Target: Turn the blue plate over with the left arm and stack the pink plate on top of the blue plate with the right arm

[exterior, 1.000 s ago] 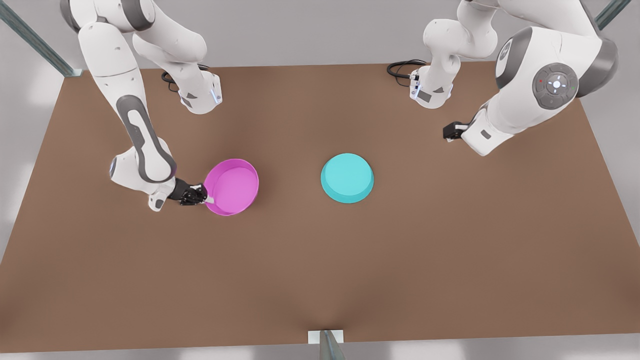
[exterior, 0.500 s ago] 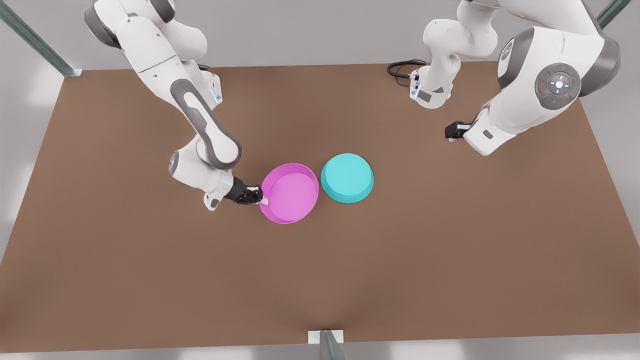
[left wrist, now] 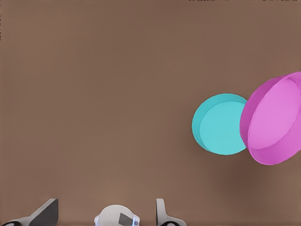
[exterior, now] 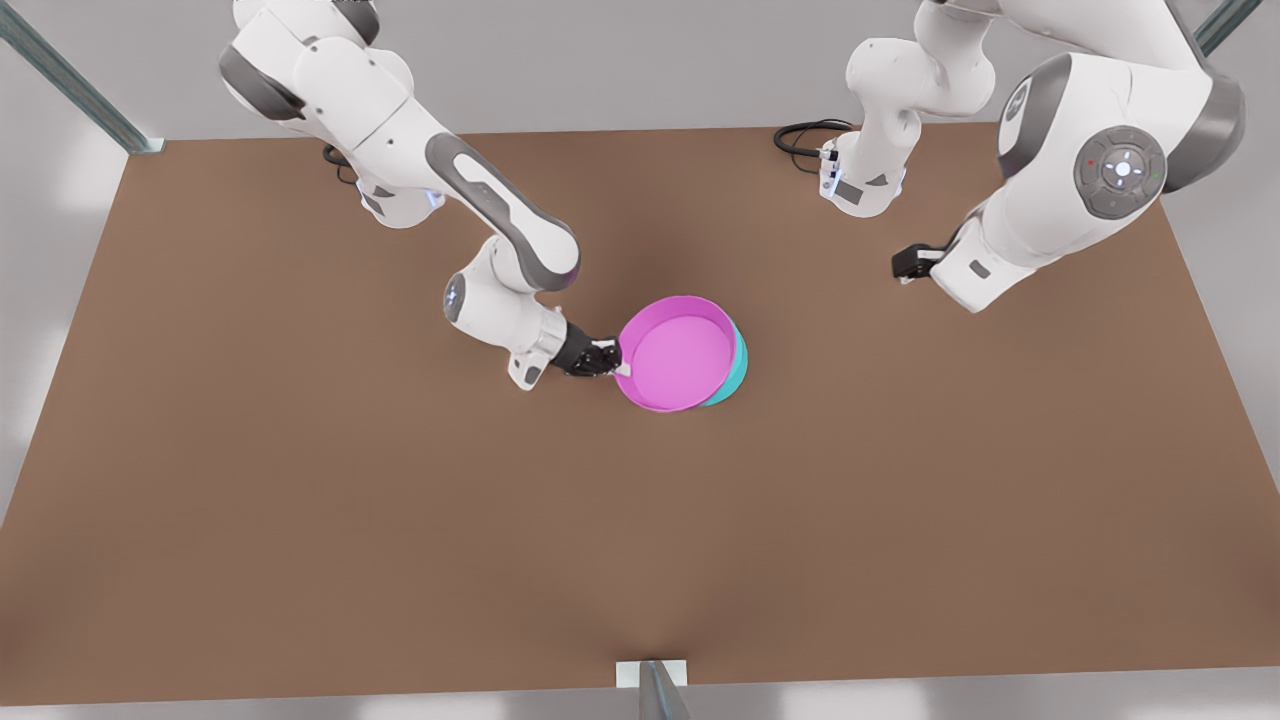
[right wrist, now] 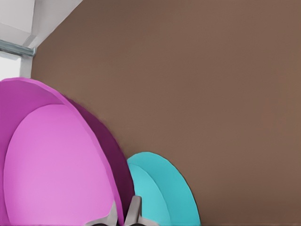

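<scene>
The pink plate (exterior: 680,352) hangs tilted, open side up, over most of the blue plate (exterior: 738,372) near the table's middle. My right gripper (exterior: 605,362) is shut on the pink plate's rim, on the side toward the front view's left. In the right wrist view its fingers (right wrist: 136,212) pinch the pink plate (right wrist: 56,165), with the blue plate (right wrist: 164,193) behind it. The blue plate (left wrist: 218,125) lies flat on the table, seemingly base up. I cannot tell whether the plates touch. My left gripper (left wrist: 103,209) waits high at the front view's right, open and holding nothing.
The brown table (exterior: 300,520) has wide bare room in front and to both sides. Both arm bases (exterior: 400,195) (exterior: 860,185) and a black cable (exterior: 805,135) sit at the back edge. A metal post (exterior: 655,685) stands at the front edge.
My right arm has carried the pink plate toward the front view's right, from well apart from the blue plate to overlapping it. The blue plate has stayed put. The left arm has barely moved.
</scene>
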Controlling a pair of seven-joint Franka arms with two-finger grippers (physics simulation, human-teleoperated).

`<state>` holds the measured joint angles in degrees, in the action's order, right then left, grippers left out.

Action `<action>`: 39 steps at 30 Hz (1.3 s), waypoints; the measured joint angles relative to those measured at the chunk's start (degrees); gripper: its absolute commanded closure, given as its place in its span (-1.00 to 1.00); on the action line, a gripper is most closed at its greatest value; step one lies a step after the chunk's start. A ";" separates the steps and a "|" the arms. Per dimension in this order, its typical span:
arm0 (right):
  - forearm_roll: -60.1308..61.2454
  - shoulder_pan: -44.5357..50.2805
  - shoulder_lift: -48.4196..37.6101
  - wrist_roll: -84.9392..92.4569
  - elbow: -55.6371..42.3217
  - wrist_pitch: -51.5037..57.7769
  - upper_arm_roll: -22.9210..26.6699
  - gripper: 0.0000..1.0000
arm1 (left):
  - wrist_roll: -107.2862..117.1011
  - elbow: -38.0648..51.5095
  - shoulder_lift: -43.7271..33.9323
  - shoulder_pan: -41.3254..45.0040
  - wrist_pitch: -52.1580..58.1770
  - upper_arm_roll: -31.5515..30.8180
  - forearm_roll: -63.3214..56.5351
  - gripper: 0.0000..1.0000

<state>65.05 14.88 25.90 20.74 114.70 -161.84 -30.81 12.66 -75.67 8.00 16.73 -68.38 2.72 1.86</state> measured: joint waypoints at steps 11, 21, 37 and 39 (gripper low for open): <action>-0.41 4.85 7.07 -2.78 -2.99 -5.37 -1.29 0.57 | 0.00 0.00 0.09 0.56 0.00 0.09 -0.01 -1.00; -0.62 7.33 10.22 -5.23 -4.36 -6.04 -0.92 -1.00 | 0.00 0.00 0.17 0.59 0.00 0.09 -0.01 -1.00; -19.15 -8.90 -13.68 8.84 15.58 18.14 17.95 -1.00 | 0.09 2.20 0.79 0.86 -0.70 -0.27 0.33 -1.00; -51.88 -12.90 -18.31 -10.29 -5.75 54.74 27.88 -1.00 | 0.09 2.20 0.88 0.83 -0.79 -0.26 0.33 -1.00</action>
<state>13.17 1.98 7.58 10.45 108.94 -107.10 -2.93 12.74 -73.48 8.88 17.56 -69.17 2.46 2.19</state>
